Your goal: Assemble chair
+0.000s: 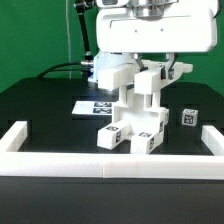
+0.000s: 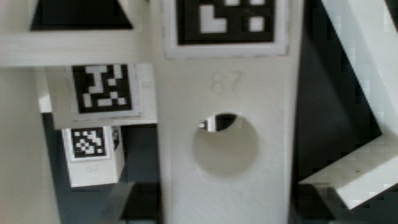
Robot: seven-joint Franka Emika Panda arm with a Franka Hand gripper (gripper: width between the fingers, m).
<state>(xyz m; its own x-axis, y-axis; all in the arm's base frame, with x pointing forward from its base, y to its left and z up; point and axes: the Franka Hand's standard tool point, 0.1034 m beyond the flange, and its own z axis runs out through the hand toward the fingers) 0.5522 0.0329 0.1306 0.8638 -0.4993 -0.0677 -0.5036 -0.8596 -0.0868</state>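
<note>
The chair [image 1: 134,125] stands partly built in the middle of the black table, a stack of chunky white pieces with black-and-white tags. My gripper [image 1: 150,72] hangs right above it and is shut on a horizontal white chair piece [image 1: 149,88] at the top of the stack. In the wrist view that piece [image 2: 231,110] fills the middle, with a round hole [image 2: 230,150] in its face and a tag [image 2: 224,20] at its far end. It runs straight between the jaws of my gripper [image 2: 224,216]. Other tagged chair pieces [image 2: 98,88] show beside it.
A small tagged white block [image 1: 186,117] lies alone at the exterior view's right. The marker board [image 1: 93,104] lies flat behind the chair. A low white border wall [image 1: 110,163] runs along the front and both sides. The robot base [image 1: 110,70] stands at the back.
</note>
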